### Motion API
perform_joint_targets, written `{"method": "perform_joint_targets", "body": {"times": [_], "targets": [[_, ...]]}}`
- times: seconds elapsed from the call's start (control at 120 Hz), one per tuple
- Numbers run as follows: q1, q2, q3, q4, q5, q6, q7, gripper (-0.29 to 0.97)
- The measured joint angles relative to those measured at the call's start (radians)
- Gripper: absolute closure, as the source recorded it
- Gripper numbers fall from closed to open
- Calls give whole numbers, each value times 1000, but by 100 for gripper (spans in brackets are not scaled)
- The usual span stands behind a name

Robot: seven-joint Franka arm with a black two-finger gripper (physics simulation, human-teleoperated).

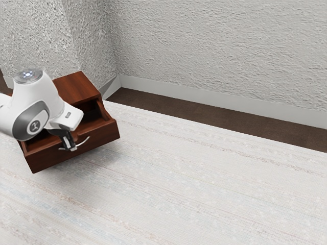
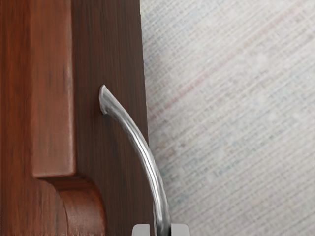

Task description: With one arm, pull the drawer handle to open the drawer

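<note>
Although the drawer (image 1: 94,133) is seen standing partly out of the small dark-wood cabinet (image 1: 76,87), at the exterior view's left on the pale table (image 1: 204,184), the opening is judged incomplete and several risks are noted. The black gripper (image 1: 68,142) is seen pinched on the curved silver drawer handle (image 2: 140,147), with the bar taken between the finger pads (image 2: 141,230). Whether the hold lies at the bar's middle cannot be told. If it is off-centre, a skewed pull is to be expected, and the drawer could be racked in its runners and jammed. Because the bar is slim, rounded and polished, it could slip from between the pads if the pull is made faster than the drawer will run, or along a line not square to the drawer front. The cabinet appears light and is not seen to be fastened. Should the drawer bind, the whole cabinet could be dragged across the table instead. The white arm (image 1: 36,102) hangs close over the cabinet top, so a knock against it cannot be ruled out. No brand, label or legible writing is found on cabinet, handle or table. A small mark on the arm's grey joint cap (image 1: 33,124) is too small to be read.
</note>
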Motion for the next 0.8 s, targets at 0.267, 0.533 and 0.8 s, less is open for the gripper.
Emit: {"method": "perform_joint_targets", "body": {"times": [0.267,0.533,0.8], "targets": [[1,-10,0,-10,3,1,-11,79],[2,-102,-38,-16,-1,-46,-12,63],[10,103,22,471,-147,-386,-9,19]]}}
